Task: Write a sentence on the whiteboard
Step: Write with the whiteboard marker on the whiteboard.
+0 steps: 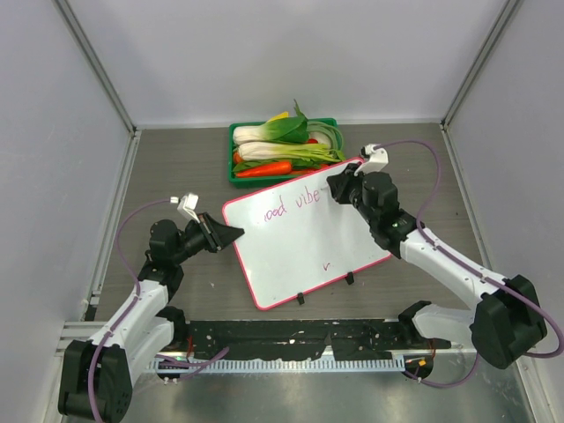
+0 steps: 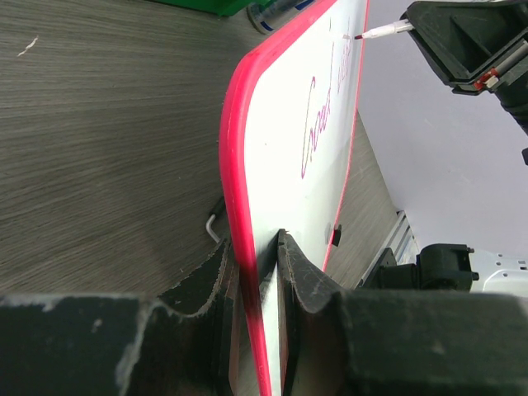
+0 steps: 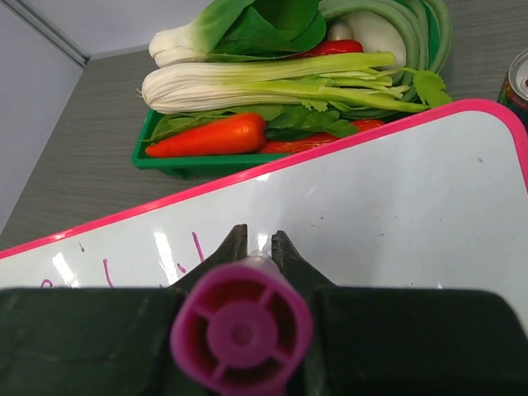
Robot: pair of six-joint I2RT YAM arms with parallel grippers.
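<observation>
The whiteboard (image 1: pixel 300 247), glossy white with a pink-red frame, lies tilted on the table. Purple handwriting on it, the sentence (image 1: pixel 286 208), reads "Good vibe" at this moment. My left gripper (image 1: pixel 231 233) is shut on the board's left edge; in the left wrist view the frame (image 2: pixel 239 165) runs between the fingers (image 2: pixel 301 272). My right gripper (image 1: pixel 339 187) is shut on a magenta marker (image 3: pixel 241 326) over the board's upper right part (image 3: pixel 371 198). The marker's tip (image 2: pixel 381 32) sits at the end of the writing (image 2: pixel 318 124). Purple strokes (image 3: pixel 196 246) show left of the right gripper (image 3: pixel 256 239).
A green tray (image 1: pixel 236 176) of vegetables stands just behind the board, with a carrot (image 3: pixel 206 136) near the board's edge. A drink can (image 3: pixel 518 82) sits at the board's far corner. Two black clips (image 1: pixel 350 278) hold the near edge. A small purple tick (image 1: pixel 327 263) marks the lower board.
</observation>
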